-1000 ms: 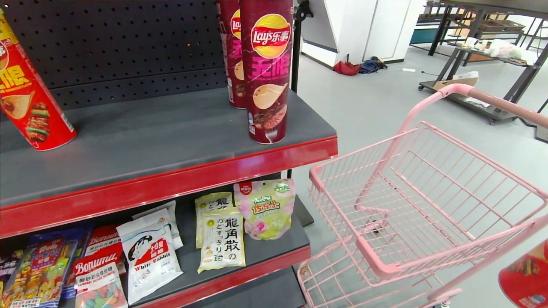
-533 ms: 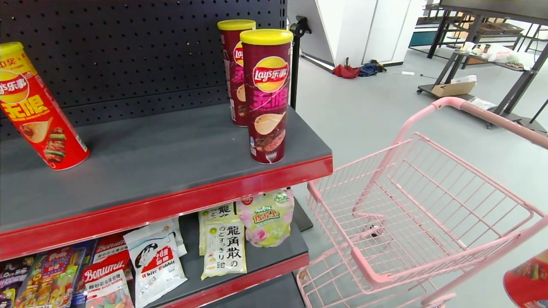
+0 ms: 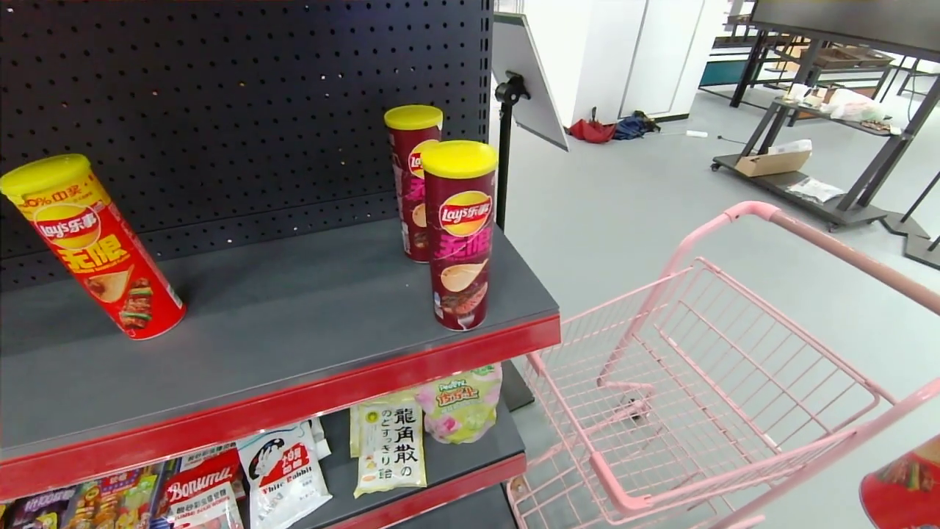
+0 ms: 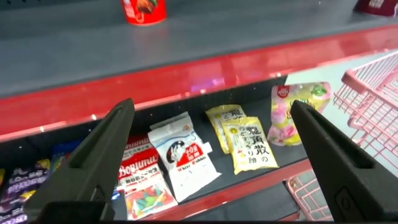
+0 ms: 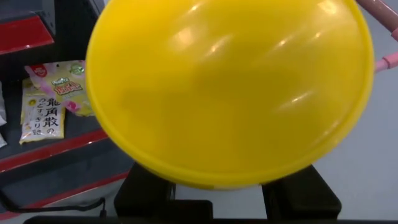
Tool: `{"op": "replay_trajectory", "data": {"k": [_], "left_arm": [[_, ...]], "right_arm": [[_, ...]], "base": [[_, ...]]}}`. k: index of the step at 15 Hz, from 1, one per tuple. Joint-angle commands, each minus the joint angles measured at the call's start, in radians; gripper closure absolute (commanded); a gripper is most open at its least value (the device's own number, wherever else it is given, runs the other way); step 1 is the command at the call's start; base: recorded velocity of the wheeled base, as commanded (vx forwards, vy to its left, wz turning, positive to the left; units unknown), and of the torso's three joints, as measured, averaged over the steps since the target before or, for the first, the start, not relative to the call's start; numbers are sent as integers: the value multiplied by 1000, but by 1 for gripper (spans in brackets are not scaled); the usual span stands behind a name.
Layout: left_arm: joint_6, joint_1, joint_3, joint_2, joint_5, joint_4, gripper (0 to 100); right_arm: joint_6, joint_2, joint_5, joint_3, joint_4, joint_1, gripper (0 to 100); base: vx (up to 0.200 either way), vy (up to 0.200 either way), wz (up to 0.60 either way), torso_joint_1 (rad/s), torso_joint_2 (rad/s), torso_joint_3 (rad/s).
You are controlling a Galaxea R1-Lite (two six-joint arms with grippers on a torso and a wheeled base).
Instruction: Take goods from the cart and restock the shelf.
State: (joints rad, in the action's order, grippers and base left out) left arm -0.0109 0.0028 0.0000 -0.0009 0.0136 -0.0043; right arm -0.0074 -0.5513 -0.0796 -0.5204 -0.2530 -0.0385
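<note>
A red chip can [image 3: 907,488] hangs in the air beside the cart's near corner, and its yellow lid [image 5: 230,87] faces the right wrist camera. My right gripper [image 5: 224,190] is shut on this can, its fingers hidden behind the lid. On the upper shelf [image 3: 294,323] another red can [image 3: 95,250] leans at the left. Two maroon cans [image 3: 459,235] [image 3: 413,184] stand upright at the shelf's right end. My left gripper [image 4: 211,104] is open and holds nothing, in front of the shelf's red edge [image 4: 186,81], above the lower shelf.
The pink wire cart [image 3: 705,367] stands right of the shelf, its basket bare. Several snack bags [image 3: 389,448] [image 4: 186,155] lie on the lower shelf. A black pegboard [image 3: 220,110] backs the shelf. A sign stand [image 3: 514,95] rises behind the shelf's right end.
The head camera has risen, so the upper shelf and its cans have slid down in the picture and the can lids show. The held red can keeps its place at the lower right corner.
</note>
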Motion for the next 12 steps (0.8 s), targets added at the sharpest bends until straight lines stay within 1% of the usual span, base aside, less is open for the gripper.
{"op": "replay_trajectory", "data": {"k": [1,7,11,12], "left_arm": [[0,0,0,1,0,0,0],[0,0,0,1,0,0,0],[0,0,0,1,0,0,0],[0,0,0,1,0,0,0]], "right_arm": [[0,-6,0,2,0,-1,100],[-6,-7,0,16,4,-1,100],[-68,34,-3,73,11,0,100],[-68,40,-3,74,11,-1,100]], "base": [[0,0,0,188,-456,-276],[0,0,0,169,-401,-232],[0,0,0,28,-60,-37],[0,0,600,12,-2,2]]}}
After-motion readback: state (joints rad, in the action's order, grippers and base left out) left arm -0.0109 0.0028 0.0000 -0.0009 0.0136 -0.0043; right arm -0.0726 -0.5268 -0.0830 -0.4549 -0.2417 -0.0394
